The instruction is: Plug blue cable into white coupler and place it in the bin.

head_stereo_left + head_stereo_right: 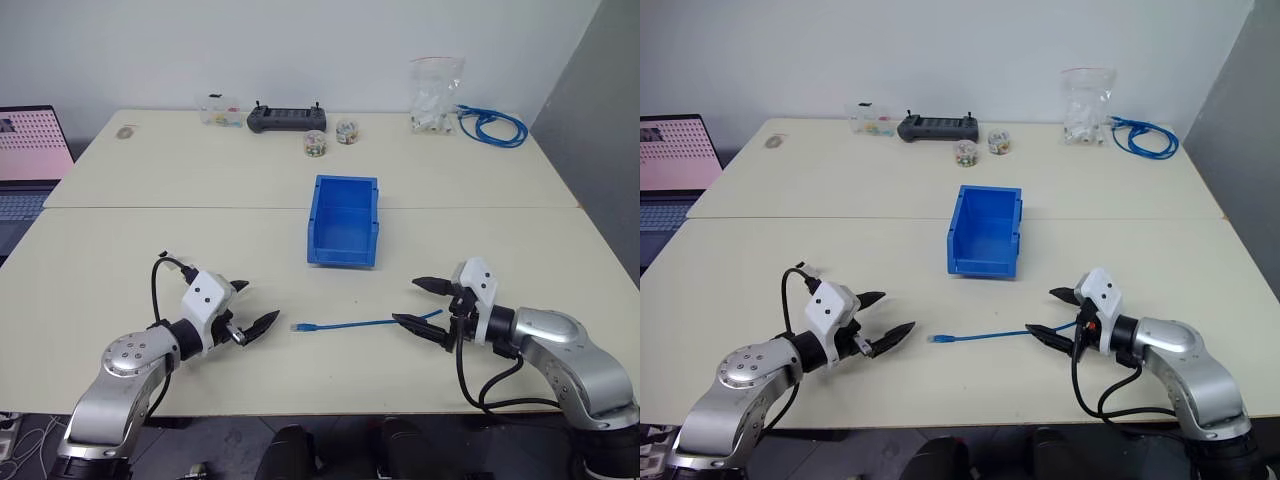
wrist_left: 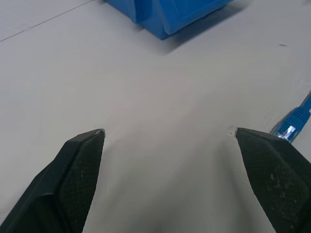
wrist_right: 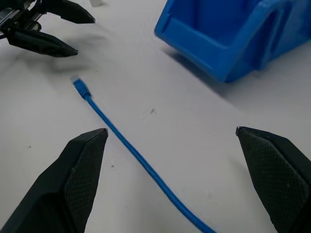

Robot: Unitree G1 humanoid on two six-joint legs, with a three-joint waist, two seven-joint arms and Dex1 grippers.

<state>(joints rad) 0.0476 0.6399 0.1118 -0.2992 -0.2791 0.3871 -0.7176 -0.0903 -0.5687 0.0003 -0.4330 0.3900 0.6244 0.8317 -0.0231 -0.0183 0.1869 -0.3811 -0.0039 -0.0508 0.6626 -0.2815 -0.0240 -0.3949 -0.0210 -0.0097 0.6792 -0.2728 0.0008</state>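
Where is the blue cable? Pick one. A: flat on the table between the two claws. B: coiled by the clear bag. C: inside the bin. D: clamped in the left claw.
A: the blue cable lies on the table, between the open left claw and open right claw.

Lighting was bright and even, diffuse from overhead; no hard glare on the table (image 1: 150,215). Shadows were soft: a faint one hugged the bin (image 1: 343,220) on its near side, and a darker soft patch sat under the bin in the left wrist view. Head views were sharp across the table, far edge included, with mild barrel curve at the table edges. Laptop screen (image 1: 32,145) at the table's left edge glowed pink, slightly washed out. Wrist views were softer: the black fingertips (image 3: 82,170) close to the lens were a bit blurred, and the blue cable (image 3: 131,150) smeared slightly along its length.
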